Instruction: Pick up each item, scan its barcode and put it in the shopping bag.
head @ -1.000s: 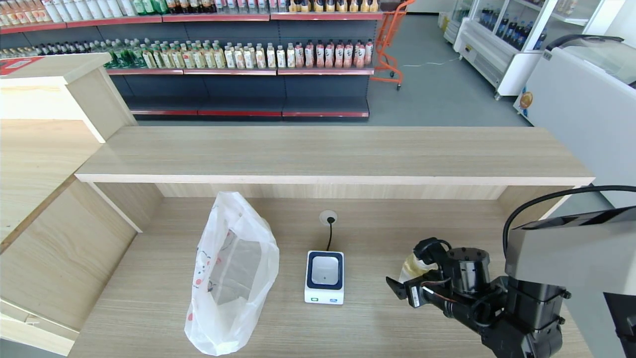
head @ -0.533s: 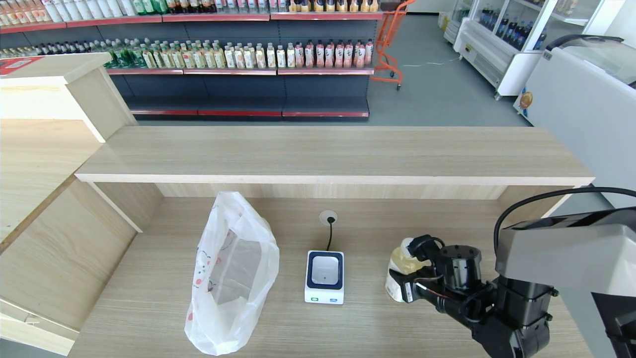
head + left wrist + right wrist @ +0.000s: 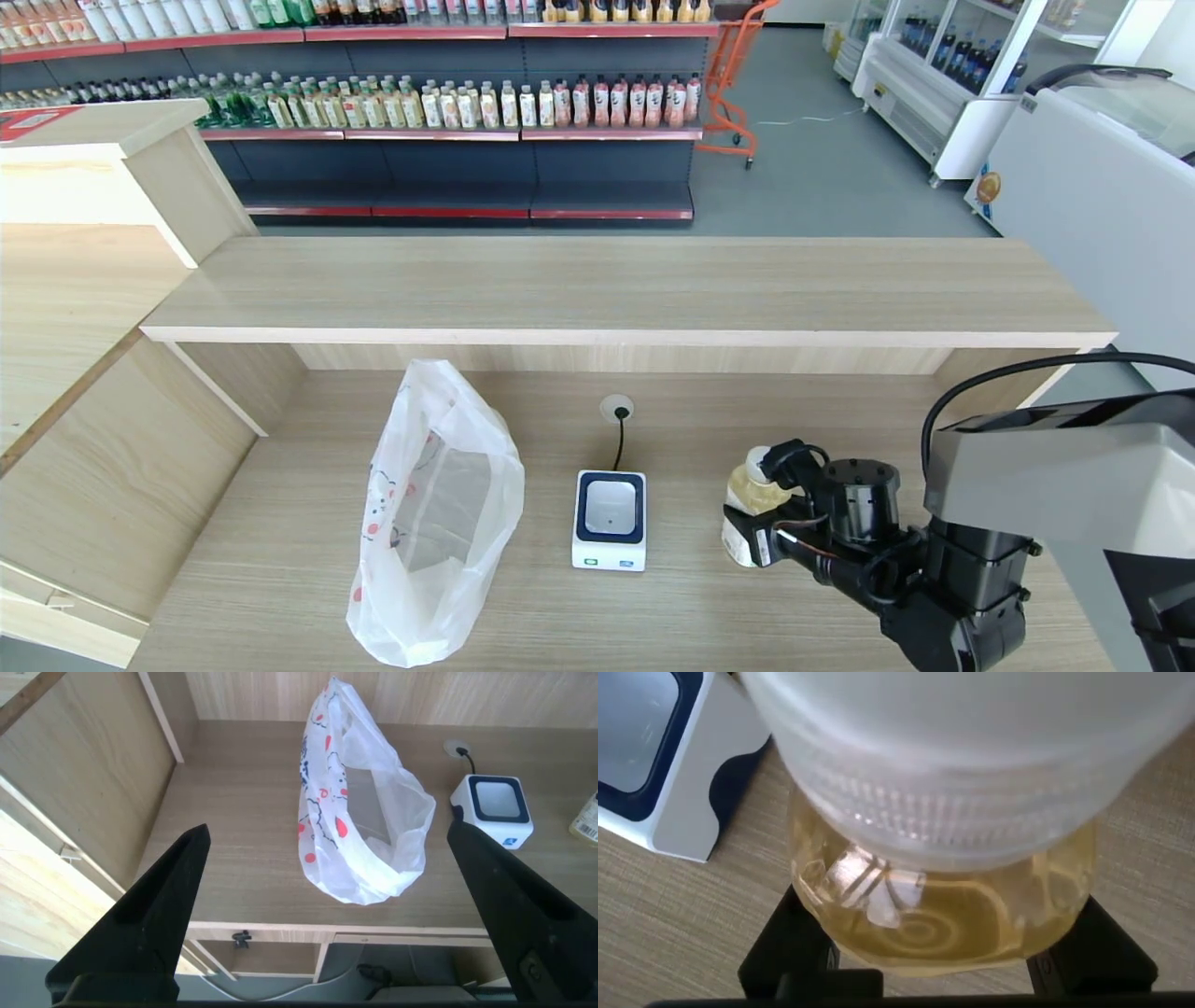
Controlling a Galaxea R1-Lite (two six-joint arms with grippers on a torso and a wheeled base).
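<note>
1. Since the earlier frames, the right gripper [image 3: 747,537] has moved to the robot's left and a little away from the robot. The bottle [image 3: 747,495] has come with it and is now more in sight.
2. The right arm reaches in low from the right side of the counter [image 3: 653,611], with the wrist bent toward the left.
3. This gripper grasps the bottle. In the right wrist view its two dark fingers [image 3: 785,957] press against the body of the bottle [image 3: 943,887], one on each side.
4. The bottle holds yellowish liquid and has a white cap. It stands nearly upright between the fingers. I cannot tell if its base touches the counter.
5. The scanner [image 3: 610,519] lies just beside the right gripper on its left side, apart from the bottle.
6. The shopping bag [image 3: 434,523] stands beyond the scanner, well apart from this gripper, with its mouth open.
7. The left gripper [image 3: 327,835] hangs above the near edge of the counter, with its fingers [image 3: 159,924] spread wide and nothing between them. The bag is ahead of it and below.
</note>
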